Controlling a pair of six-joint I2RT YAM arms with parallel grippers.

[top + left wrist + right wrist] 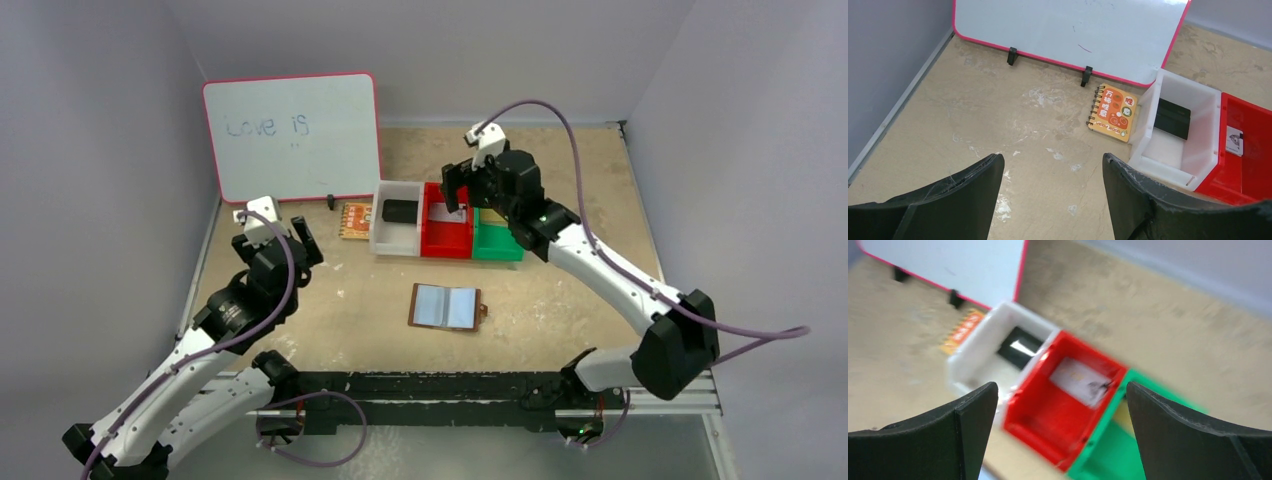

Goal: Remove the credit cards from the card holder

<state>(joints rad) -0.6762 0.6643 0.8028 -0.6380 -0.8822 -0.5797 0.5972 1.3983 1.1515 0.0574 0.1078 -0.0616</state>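
Observation:
The card holder [447,307] lies open and flat on the table between the arms, its two pale blue-grey panels facing up. A black credit card [399,210] [1173,118] [1018,347] lies in the white bin [385,240]. A white credit card [1080,380] [1234,140] lies in the red bin [447,242]. My right gripper [456,190] [1062,390] hovers over the red bin, open and holding nothing. At the left my left gripper [303,245] [1053,165] hangs open over bare table, also holding nothing.
A green bin [497,245] [1108,455] adjoins the red one on the right. An orange spiral notebook [355,220] [1113,112] lies left of the white bin. A pink-framed whiteboard [292,135] stands at the back left.

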